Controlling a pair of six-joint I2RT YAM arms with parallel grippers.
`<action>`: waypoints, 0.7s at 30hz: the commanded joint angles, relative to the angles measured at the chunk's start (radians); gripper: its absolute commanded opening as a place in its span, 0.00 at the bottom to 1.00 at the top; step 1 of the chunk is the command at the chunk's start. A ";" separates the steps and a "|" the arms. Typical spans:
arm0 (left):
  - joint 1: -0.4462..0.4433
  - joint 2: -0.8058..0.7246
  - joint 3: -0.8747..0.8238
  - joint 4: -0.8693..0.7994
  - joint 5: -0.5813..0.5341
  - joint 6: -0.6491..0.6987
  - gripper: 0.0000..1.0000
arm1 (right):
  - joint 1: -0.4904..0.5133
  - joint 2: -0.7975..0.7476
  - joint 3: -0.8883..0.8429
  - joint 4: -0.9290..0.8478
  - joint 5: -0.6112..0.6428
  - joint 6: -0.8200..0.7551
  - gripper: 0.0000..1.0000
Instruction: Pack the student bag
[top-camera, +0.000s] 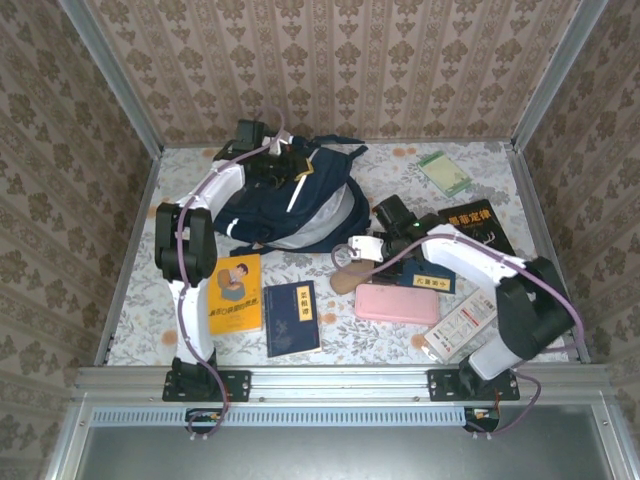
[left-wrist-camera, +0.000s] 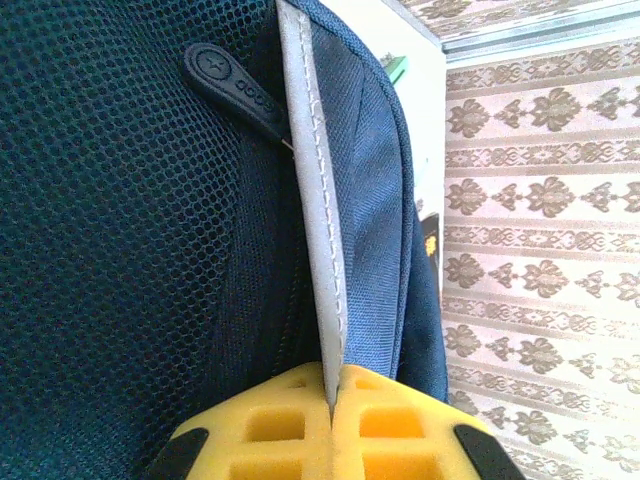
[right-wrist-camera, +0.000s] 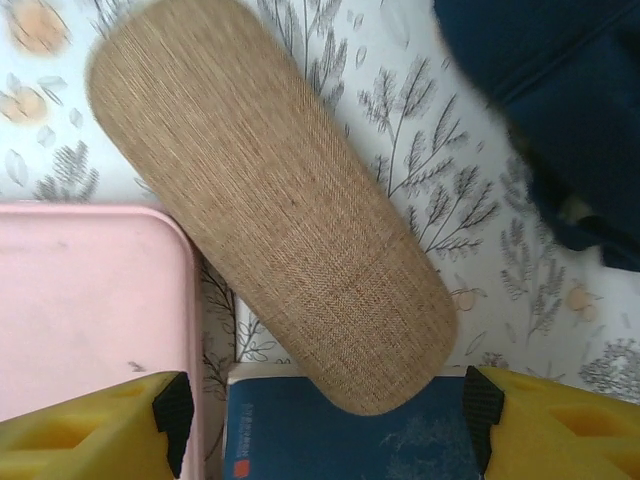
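The student bag (top-camera: 300, 205), navy blue with white stripes, lies at the back middle of the table. My left gripper (top-camera: 288, 165) is at its top edge. In the left wrist view its yellow fingers (left-wrist-camera: 400, 430) are shut on the bag's grey reflective stripe (left-wrist-camera: 318, 230), next to dark mesh and a black zipper pull (left-wrist-camera: 235, 88). My right gripper (top-camera: 357, 250) stands open just right of the bag, above a brown woven case (right-wrist-camera: 270, 210). The case's near end lies between the spread fingers of the right gripper (right-wrist-camera: 325, 425), untouched, resting on a blue book (right-wrist-camera: 330, 445).
A pink case (top-camera: 397, 303) lies beside the brown case (top-camera: 350, 272). A yellow book (top-camera: 235, 293) and a dark blue book (top-camera: 292, 318) lie front left. A green booklet (top-camera: 445, 172), a black book (top-camera: 478, 225) and a white-red box (top-camera: 460, 325) are on the right.
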 joint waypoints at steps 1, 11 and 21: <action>0.003 -0.024 -0.002 0.095 0.069 -0.050 0.00 | 0.005 0.084 0.056 -0.049 0.089 -0.067 0.74; 0.019 -0.018 -0.007 0.128 0.085 -0.081 0.00 | 0.029 0.248 0.130 0.017 0.181 -0.060 0.75; 0.031 -0.004 -0.010 0.152 0.097 -0.103 0.00 | 0.102 0.334 0.166 0.085 0.142 -0.056 0.79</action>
